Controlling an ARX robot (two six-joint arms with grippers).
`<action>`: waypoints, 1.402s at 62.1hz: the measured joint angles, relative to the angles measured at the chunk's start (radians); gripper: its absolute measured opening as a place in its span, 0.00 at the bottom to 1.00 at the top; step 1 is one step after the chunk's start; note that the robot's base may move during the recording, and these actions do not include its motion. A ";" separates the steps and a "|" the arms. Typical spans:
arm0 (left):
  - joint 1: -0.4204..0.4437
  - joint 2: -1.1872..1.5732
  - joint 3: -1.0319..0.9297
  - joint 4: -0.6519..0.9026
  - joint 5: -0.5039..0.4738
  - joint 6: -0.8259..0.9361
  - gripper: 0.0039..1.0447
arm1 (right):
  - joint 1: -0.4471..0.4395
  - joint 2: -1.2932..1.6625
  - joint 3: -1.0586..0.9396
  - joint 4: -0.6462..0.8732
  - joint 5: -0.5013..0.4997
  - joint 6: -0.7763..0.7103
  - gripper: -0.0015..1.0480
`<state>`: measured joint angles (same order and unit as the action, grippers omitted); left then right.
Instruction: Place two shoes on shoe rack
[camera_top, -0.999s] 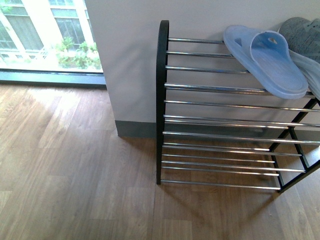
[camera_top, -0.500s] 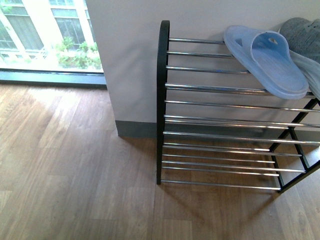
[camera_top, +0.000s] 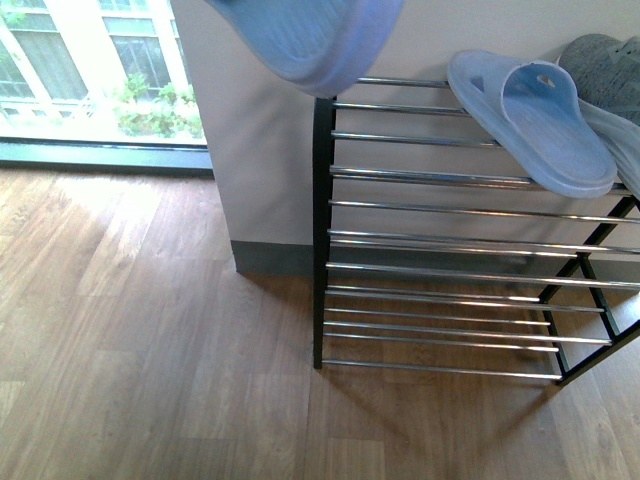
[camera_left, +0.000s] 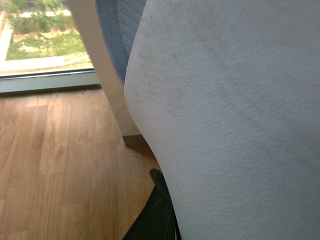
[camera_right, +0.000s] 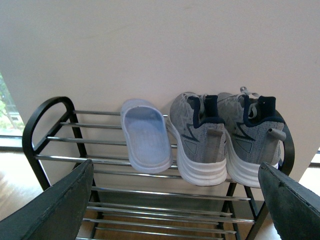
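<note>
Nearly done: one pale blue slide and both grey sneakers sit on the shoe rack; the second slide hangs at frame top, left claw's grip unreadable, right gripper spread empty.

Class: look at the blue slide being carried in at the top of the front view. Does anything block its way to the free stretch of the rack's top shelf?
Nothing visible does. The carried slide hangs above the shoe rack's left end, where the top bars are bare. The other slide and the grey sneakers occupy the shelf further right.
</note>
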<state>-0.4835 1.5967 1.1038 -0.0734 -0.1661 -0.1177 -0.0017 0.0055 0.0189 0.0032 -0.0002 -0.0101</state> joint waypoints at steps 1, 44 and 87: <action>-0.001 0.017 0.018 -0.011 0.003 0.008 0.01 | 0.000 0.000 0.000 0.000 0.000 0.000 0.91; 0.012 0.823 1.107 -0.559 0.177 0.472 0.01 | 0.000 0.000 0.000 0.000 0.000 0.000 0.91; -0.096 0.930 1.194 -0.541 -0.015 0.453 0.01 | 0.000 0.000 0.000 0.000 0.000 0.000 0.91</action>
<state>-0.5797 2.5271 2.2982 -0.6147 -0.1814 0.3351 -0.0017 0.0055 0.0189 0.0032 -0.0002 -0.0105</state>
